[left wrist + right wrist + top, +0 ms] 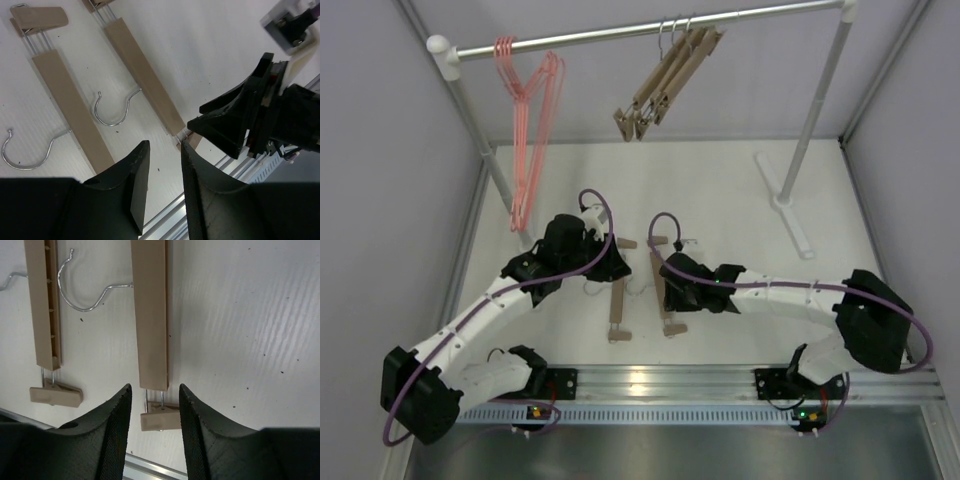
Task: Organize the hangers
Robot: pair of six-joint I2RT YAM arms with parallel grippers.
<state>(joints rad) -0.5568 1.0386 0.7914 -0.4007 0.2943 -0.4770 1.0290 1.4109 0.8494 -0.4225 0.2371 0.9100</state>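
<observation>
- Far left, the thin pink wire triangular hangers (525,130) dangle from the long silver rail (620,35). They are bunched so tightly that counting them is guesswork.
- Next, the left gripper (162,150) hovers low over the white table (720,190). Its fingers (135,180) are parted by a slim gap with nothing between them.
- Between the arms, two tan wooden bar hangers with clip ends and silver hooks lie flat, side by side. They are the left-hand bar (617,310) and the right-hand bar (663,300). From above, the arms cover parts of them, but both hooks show.
- The right gripper (155,395) has its fingers partly open, straddling the near end of the right-hand bar just above its clip. Whether the pads touch the wood cannot be told.
- Danger one: a pinch this close to the end would probably let the long bar pivot and droop on the lift, or slip free.
- Danger two: the two hooks lie near each other, so a dragged bar could snag its neighbour and pull it along.
- Danger three: the left wrist view shows the right gripper just beside the left one, so a careless swing could knock them together.
- Further right, up on the rail, a cluster of hung wooden hangers (670,70) overlaps, and their number is hard to make out.
</observation>
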